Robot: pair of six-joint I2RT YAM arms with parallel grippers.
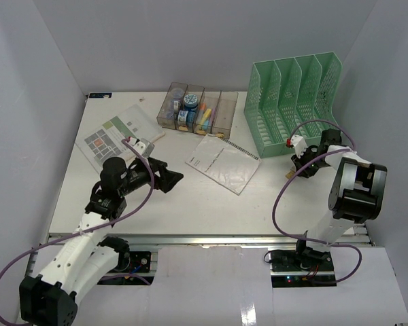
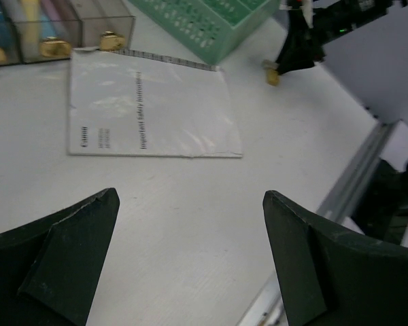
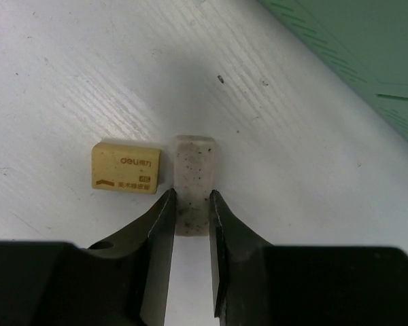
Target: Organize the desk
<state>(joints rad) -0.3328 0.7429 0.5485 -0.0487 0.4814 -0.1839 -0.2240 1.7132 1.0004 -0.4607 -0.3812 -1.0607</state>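
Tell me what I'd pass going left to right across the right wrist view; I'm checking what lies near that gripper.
Tan eraser → grey speckled eraser → green mesh file rack

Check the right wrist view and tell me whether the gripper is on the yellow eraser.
No, the right gripper clamps the speckled white eraser; the yellow eraser lies beside it.

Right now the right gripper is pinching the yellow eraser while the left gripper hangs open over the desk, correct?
Not quite. The right wrist view shows the right gripper closed on the white speckled block; the yellow eraser lies beside it, outside the jaws. The left gripper does hang open over the desk.
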